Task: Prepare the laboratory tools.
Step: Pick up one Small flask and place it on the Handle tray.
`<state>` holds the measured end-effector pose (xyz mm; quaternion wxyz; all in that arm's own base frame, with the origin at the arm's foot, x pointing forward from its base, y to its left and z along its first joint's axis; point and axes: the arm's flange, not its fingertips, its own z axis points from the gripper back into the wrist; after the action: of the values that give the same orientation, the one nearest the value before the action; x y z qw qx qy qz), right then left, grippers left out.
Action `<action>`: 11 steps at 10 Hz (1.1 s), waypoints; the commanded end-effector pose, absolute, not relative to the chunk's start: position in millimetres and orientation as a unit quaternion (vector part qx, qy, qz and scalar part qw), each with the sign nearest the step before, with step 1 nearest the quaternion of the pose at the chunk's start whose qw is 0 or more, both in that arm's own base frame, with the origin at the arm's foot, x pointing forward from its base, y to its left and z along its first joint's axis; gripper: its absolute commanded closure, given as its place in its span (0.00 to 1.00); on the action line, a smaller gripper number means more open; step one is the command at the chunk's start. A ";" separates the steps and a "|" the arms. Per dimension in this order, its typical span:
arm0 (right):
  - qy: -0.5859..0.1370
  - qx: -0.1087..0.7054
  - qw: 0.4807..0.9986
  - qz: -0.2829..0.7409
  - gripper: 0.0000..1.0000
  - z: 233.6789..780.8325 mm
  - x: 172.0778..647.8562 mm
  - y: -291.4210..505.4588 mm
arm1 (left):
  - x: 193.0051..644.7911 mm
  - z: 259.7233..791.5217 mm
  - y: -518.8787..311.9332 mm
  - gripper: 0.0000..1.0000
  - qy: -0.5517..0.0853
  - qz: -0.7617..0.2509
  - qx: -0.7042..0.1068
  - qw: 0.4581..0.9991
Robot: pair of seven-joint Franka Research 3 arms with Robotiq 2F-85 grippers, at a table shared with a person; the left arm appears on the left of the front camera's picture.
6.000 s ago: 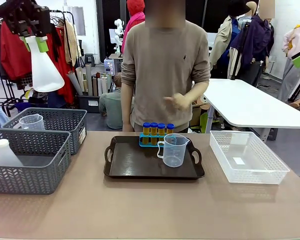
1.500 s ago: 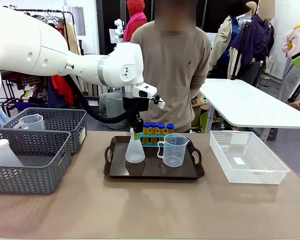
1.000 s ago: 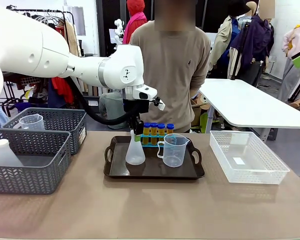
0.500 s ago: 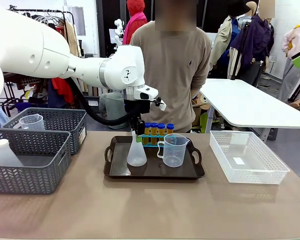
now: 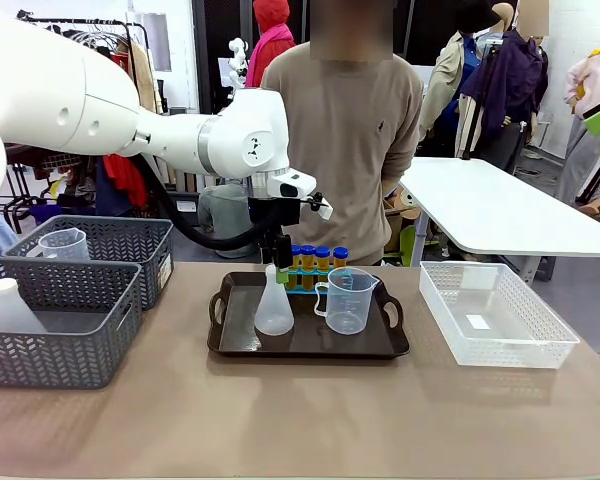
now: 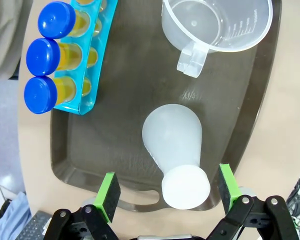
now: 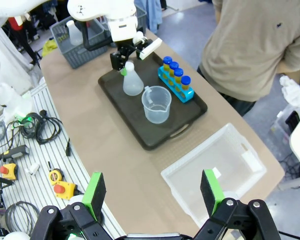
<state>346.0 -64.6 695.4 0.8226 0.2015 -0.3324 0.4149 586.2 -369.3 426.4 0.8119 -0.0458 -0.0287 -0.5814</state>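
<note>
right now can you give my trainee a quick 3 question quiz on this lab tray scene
1. True or false: the left claw is clamped on the conical flask.
2. What stands on the black tray besides the flask? A) measuring beaker and blue rack of capped tubes; B) a grey basket; C) a white basket.
3. Fill in: the right claw is ____.

Key: 1 false; 2 A; 3 open

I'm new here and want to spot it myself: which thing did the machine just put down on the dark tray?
Find the black tray mid-table. On it stand a blue rack of capped tubes, a clear handled beaker and, left of the beaker, the white conical flask. The flask is the cloudy, cone-shaped, narrow-necked one, under the left gripper, jaws open.
</note>
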 end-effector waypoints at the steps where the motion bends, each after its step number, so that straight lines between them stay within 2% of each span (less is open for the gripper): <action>1: -0.342 0.213 0.812 0.423 0.00 696.6 346.9 -64.5 | 576.5 431.2 -359.9 0.00 -0.041 -0.584 -0.064 0.808; 6: -0.342 0.213 0.812 0.423 0.00 696.6 346.9 -64.5 | 571.7 445.0 -356.0 0.00 -0.048 -0.561 -0.067 0.824; 11: -0.342 0.213 0.812 0.423 0.00 696.6 346.9 -64.5 | 582.9 443.7 -366.0 0.00 -0.043 -0.574 -0.054 0.816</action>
<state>346.0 -64.6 695.4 0.8226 0.2015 -0.3324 0.4149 583.2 -368.3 441.4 0.8165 -0.0577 -0.0411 -0.5729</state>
